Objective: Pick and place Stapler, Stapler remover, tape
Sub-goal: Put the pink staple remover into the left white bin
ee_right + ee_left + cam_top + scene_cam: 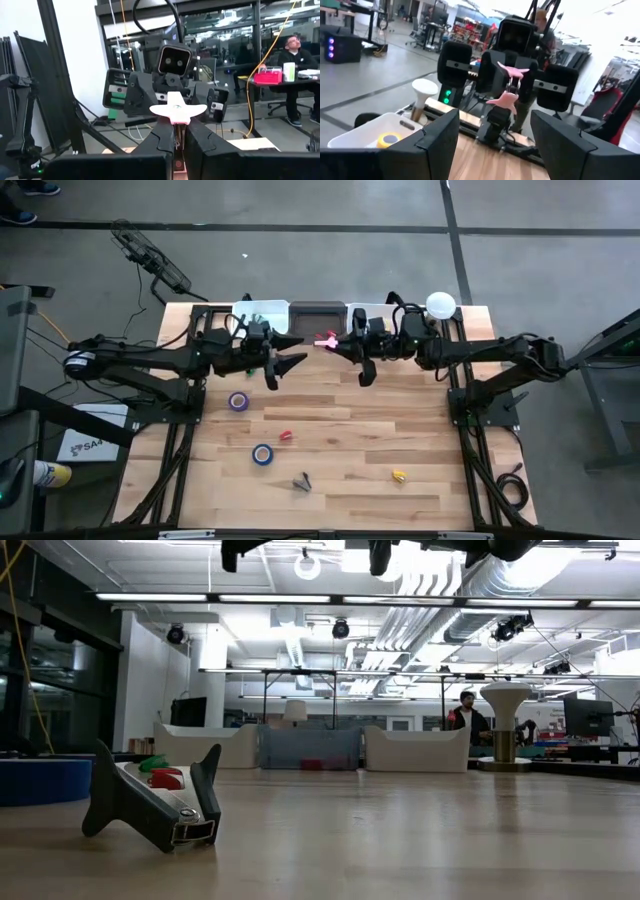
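The pink staple remover (324, 340) is lifted over the far middle of the table, in my shut right gripper (336, 344); it also shows in the right wrist view (177, 111) and the left wrist view (507, 85). My left gripper (297, 351) is open and faces it from the table's left, a short way off and touching nothing. A purple tape roll (238, 401) and a blue tape roll (262, 453) lie flat on the table. A dark staple remover rests near the near edge (150, 805). My right gripper pinches the pink staple remover between its two fingers (162, 135), below the remover's spread wings (178, 119). The fingers come about level from the table's right. The remover is lifted clear of the table and stands out past the fingertips toward the left gripper.
White bins (254, 310) and a dark bin (315, 310) stand along the far edge; one white bin holds a yellow tape roll (389, 140). A small red piece (286, 436) and a small yellow thing (399, 475) lie on the table. A person (295, 55) sits beyond.
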